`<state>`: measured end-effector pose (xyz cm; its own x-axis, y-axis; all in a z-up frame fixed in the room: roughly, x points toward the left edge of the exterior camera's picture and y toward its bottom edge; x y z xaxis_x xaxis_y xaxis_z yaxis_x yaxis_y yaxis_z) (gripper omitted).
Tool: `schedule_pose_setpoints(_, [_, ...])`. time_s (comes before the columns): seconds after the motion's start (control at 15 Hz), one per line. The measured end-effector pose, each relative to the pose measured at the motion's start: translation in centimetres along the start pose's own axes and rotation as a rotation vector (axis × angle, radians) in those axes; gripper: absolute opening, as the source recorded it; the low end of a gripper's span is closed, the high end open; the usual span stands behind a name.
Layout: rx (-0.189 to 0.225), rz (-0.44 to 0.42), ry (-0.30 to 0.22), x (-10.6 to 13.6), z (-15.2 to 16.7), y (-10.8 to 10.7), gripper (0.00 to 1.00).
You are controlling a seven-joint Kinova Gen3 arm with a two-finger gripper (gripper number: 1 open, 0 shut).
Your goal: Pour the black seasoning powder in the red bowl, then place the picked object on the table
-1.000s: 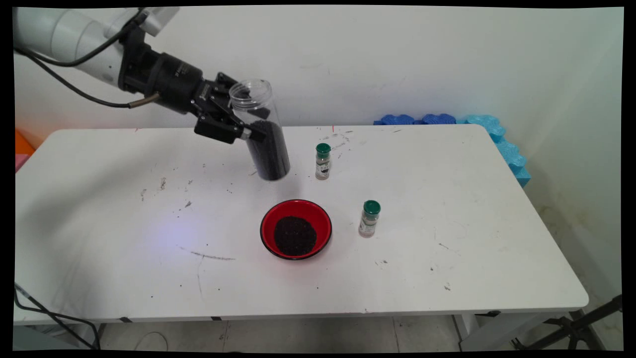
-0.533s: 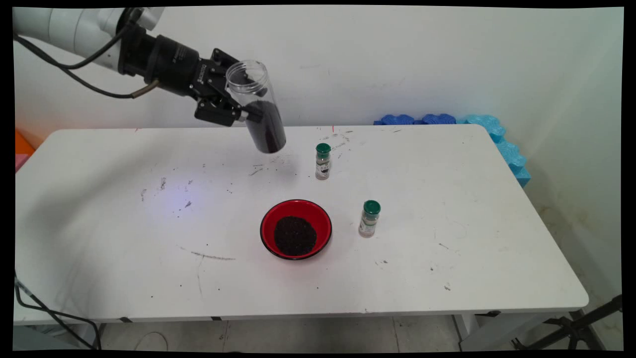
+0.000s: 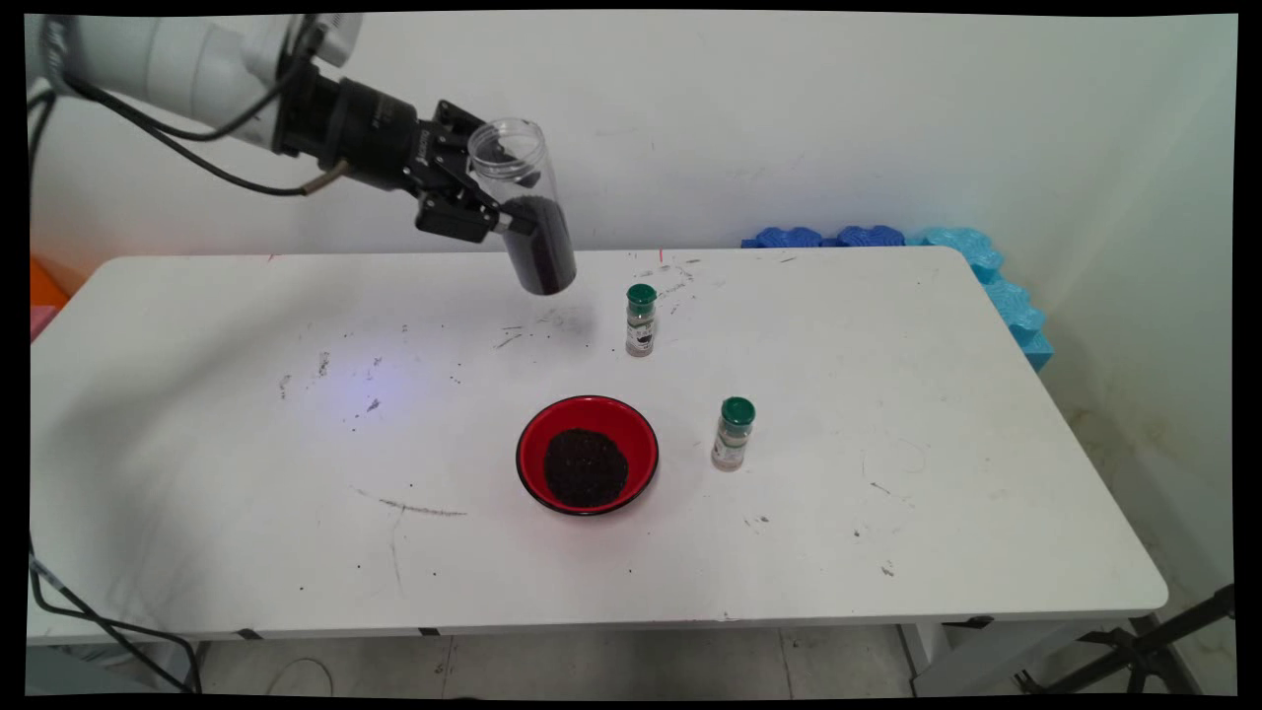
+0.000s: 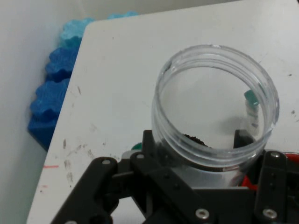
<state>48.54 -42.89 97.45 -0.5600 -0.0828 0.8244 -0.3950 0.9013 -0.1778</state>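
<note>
No legible writing anywhere; pale labels on the two shakers too small to read.

Gripper raised over the far side of the white table, fingers pinching a clear plastic jar about its middle. Jar lidless, cylindrical, threaded at the rim, tilted with mouth up and leaning left, base lower and to the right; roughly half full of dark granules (colour near black). Jar clear of the tabletop, held above its far part, left of the far shaker.

Main view: red bowl with dark rim, round, holding a heap of the same dark grains, near mid-table; near shaker just right of the bowl, upright, green cap; far shaker upright, green cap, dark mark on its label. Table surface scuffed and speckled.

Hand view only: down into the jar's open mouth, a green cap seen through the clear wall. Blue foam pieces, wavy-edged, beside the table edge (also in main view at the far right corner).
</note>
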Motion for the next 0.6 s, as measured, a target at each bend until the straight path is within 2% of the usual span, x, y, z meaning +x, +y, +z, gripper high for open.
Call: schedule_pose_setpoints(0.6, [0.01,-0.105,-0.04,-5.5,4.8,-0.7,0.0])
